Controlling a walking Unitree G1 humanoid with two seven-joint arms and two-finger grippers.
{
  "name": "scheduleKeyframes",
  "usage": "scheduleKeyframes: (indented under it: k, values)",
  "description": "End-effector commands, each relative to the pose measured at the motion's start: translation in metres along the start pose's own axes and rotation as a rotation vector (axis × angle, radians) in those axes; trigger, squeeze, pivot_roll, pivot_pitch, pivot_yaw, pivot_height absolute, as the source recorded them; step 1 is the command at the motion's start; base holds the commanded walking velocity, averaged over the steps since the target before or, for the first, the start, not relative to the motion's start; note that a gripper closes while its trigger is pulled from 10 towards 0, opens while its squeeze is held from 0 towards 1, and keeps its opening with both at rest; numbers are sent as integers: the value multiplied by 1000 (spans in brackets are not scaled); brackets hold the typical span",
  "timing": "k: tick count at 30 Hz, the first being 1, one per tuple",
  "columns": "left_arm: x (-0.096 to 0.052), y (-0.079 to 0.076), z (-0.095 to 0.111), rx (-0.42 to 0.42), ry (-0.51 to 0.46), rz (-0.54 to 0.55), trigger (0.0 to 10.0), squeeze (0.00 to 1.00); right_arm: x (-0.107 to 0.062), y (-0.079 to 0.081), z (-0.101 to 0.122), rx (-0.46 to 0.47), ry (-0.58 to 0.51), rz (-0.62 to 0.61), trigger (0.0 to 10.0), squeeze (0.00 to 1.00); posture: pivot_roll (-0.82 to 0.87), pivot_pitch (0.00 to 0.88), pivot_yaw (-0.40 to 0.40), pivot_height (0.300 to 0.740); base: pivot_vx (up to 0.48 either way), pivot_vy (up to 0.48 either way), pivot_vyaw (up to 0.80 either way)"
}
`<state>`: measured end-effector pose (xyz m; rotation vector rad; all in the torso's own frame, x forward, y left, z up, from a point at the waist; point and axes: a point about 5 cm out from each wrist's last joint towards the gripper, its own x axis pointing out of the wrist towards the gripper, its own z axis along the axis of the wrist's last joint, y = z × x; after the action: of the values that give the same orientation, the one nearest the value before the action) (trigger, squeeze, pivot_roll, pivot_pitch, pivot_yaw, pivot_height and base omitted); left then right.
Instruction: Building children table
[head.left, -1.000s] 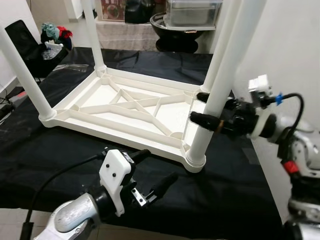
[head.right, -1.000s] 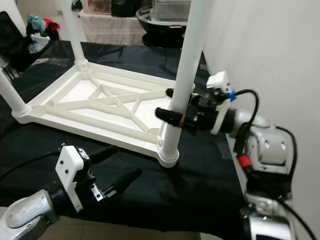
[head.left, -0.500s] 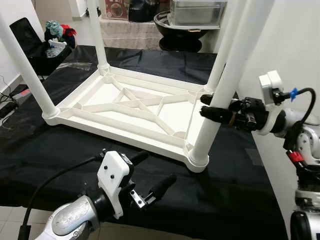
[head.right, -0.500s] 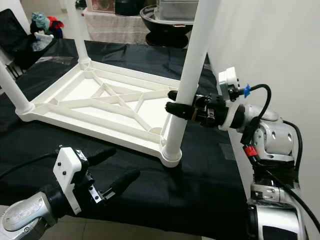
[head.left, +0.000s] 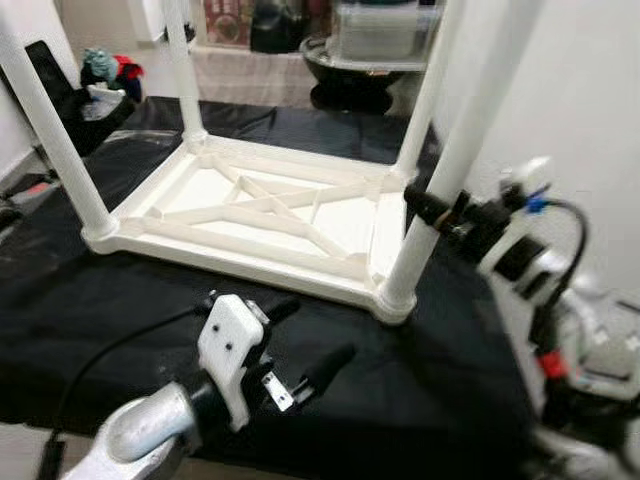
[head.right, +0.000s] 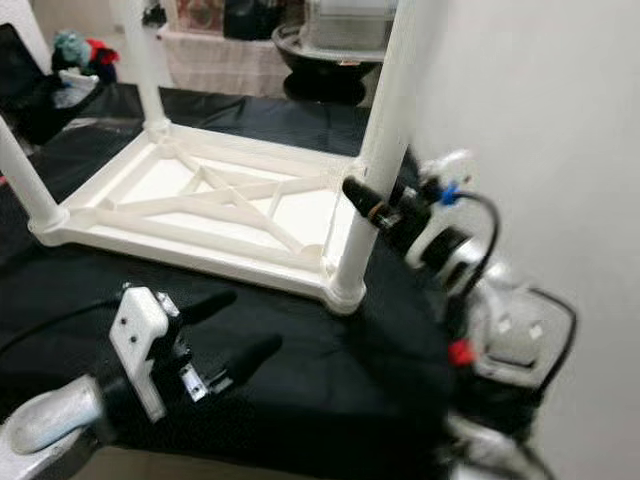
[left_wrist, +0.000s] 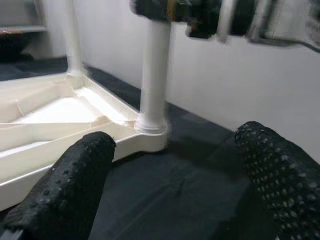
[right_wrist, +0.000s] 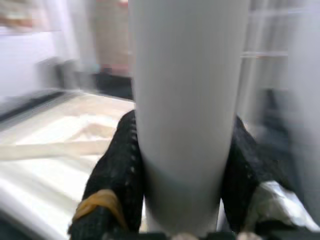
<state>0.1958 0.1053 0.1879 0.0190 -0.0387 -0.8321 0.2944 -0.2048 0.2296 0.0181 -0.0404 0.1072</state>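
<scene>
Between the fingers of your right tool (head.left: 432, 212) stands the near right leg (head.left: 440, 185) of the white children's table (head.left: 255, 215), which lies upside down on the black-covered surface (head.left: 120, 330). Your right tool is clamped on that leg partway up, one black finger (right_wrist: 117, 170) pressed on each side of the white tube in the right wrist view. Just below the tool, the leg sits upright in its round socket (head.left: 394, 300) at the corner of the tabletop frame. Beyond the tool, a second leg (head.left: 425, 100) rises from the far right corner; across the frame from it, two more legs (head.left: 50, 140) stand at the left corners. Ribbed braces cross the underside of the tabletop inside the frame.

Your left tool (head.left: 300, 340) hovers over the black cloth, near the front edge of the frame and apart from it, with its two dotted fingers (left_wrist: 70, 190) spread wide and nothing between them. From its wrist view you look across the cloth at the gripped leg's socket, with your right tool blurred above it. Behind the surface you have a chair with soft toys (head.left: 105, 65) and a dark bowl (head.left: 350, 75) on a shelf.
</scene>
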Motion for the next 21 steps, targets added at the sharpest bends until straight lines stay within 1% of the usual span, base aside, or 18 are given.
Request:
scheduleKeyframes:
  k: [1, 2, 3, 5, 7, 8, 9, 10, 12, 13, 14, 15, 16, 17, 18, 19, 20, 21]
  values:
    - [6, 3, -2, 2, -8, 7, 10000, 0, -14, -4, -51, -71, 318, -191, 0, 0, -45, 60, -109, 740, 0, 0, 0]
    - [8, 4, -2, 9, -14, 6, 10000, 0, -5, 10, -47, -130, 311, -91, 0, 0, -48, 52, -116, 740, 0, 0, 0]
    - [10, 5, -2, 13, -19, 6, 10000, 0, 4, 20, -42, -156, 301, -32, 0, 0, -49, 48, -119, 740, 0, 0, 0]
    - [10, 6, -2, 13, -24, 13, 10000, 0, 11, 21, -35, -159, 280, -22, 0, 0, -46, 44, -122, 740, 0, 0, 0]
    - [10, 6, -2, 13, -24, 13, 10000, 0, 11, 21, -35, -159, 280, -22, 0, 0, -46, 44, -122, 740, 0, 0, 0]
    - [10, 7, -2, 16, -27, 25, 10000, 0, 16, 23, -30, -162, 264, -18, 0, 0, -40, 40, -124, 740, 0, 0, 0]
    - [11, 8, -2, 13, -32, 34, 10000, 0, 19, 30, -28, -149, 256, -3, 0, 0, -36, 43, -121, 740, 0, 0, 0]
    - [11, 7, -2, 11, -33, 37, 10000, 0, 20, 39, -26, -116, 252, 22, 4157, 0, -32, 46, -116, 740, 0, 0, 0]
    - [11, 7, -2, 11, -33, 37, 10000, 0, 20, 39, -26, -116, 252, 22, 4157, 0, -32, 46, -116, 740, 0, 0, 0]
    - [11, 6, -2, 10, -34, 37, 10000, 0, 21, 45, -26, -92, 252, 39, 4157, 0, -32, 46, -116, 740, 0, 0, 0]
    - [11, 6, -2, 8, -34, 35, 10000, 0, 21, 53, -26, -74, 258, 78, 10000, 0, -33, 49, -113, 740, 0, 0, 0]
    - [10, 6, -3, 7, -30, 31, 10000, 0, 24, 61, -16, -37, 197, 217, 10000, 667, -32, 53, -105, 740, 0, 0, 0]
    - [10, 6, -3, 7, -30, 31, 10000, 0, 24, 61, -16, -37, 197, 217, 10000, 667, -32, 53, -105, 740, 0, 0, 0]
    - [10, 6, -4, 7, -27, 29, 10000, 0, 26, 63, -5, -10, 124, 309, 10000, 1000, -34, 59, -99, 740, 0, 0, 0]
    - [10, 6, -4, 7, -27, 29, 10000, 0, 26, 63, -5, -10, 124, 309, 10000, 1000, -34, 59, -99, 740, 0, 0, 0]
    - [9, 5, -5, 7, -22, 27, 10000, 0, 24, 62, 8, 7, 46, 472, 10000, 1000, -29, 64, -94, 740, 0, 0, 0]
    - [9, 5, -5, 7, -22, 27, 10000, 0, 24, 62, 8, 7, 46, 472, 10000, 1000, -29, 64, -94, 740, 0, 0, 0]
    - [7, 4, -4, 5, -15, 21, 10000, 0, 19, 47, 24, 19, -37, 665, 10000, 1000, -20, 82, -88, 740, 0, 0, 0]
